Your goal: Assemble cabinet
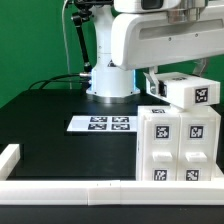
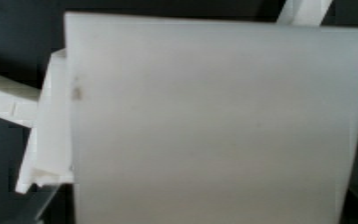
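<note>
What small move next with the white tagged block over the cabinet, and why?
Probably ease the white tagged plastic block down slowly: it hangs at the gripper, slightly tilted, right over the large white box-shaped cabinet, apparently not yet seated.

A green backdrop (image 1: 30, 35) stands behind the black table (image 1: 50, 125), edged by a white rail (image 1: 70, 189).

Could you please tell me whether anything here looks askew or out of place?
Yes: the tagged white block at the top of the cabinet is tilted, its edges at an angle to the upright body below rather than flush. The marker board lies flat; nothing looks spilled or damaged.
</note>
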`<state>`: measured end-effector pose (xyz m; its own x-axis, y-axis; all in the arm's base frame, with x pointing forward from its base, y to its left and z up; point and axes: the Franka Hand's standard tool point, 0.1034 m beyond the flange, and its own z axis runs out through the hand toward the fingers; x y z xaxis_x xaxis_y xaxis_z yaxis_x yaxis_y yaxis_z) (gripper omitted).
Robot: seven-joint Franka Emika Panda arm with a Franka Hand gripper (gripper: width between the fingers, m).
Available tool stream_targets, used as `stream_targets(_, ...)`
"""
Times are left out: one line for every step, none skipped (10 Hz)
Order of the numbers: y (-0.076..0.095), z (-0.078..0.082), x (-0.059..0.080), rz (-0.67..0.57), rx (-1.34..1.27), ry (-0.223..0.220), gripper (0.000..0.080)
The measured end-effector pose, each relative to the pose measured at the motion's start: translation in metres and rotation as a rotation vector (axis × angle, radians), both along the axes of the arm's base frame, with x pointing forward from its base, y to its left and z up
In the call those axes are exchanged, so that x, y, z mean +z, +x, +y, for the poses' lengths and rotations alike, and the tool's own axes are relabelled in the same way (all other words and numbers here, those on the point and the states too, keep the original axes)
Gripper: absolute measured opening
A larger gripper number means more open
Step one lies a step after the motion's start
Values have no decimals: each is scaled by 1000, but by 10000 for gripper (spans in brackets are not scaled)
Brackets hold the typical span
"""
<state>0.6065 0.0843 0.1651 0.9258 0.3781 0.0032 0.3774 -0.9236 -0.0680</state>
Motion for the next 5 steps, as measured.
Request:
stream_targets(-1, -1, 0, -3, -3, 0, 561)
stream_targets(-1, -2, -1, -13, -3, 1, 561)
stream_targets(-5, -6, -6, -11, -9, 2, 561)
stream_targets(-6, -8, -9, -9, -12, 1, 561)
stream_targets(-5, -9, -9, -19, -11, 2, 561)
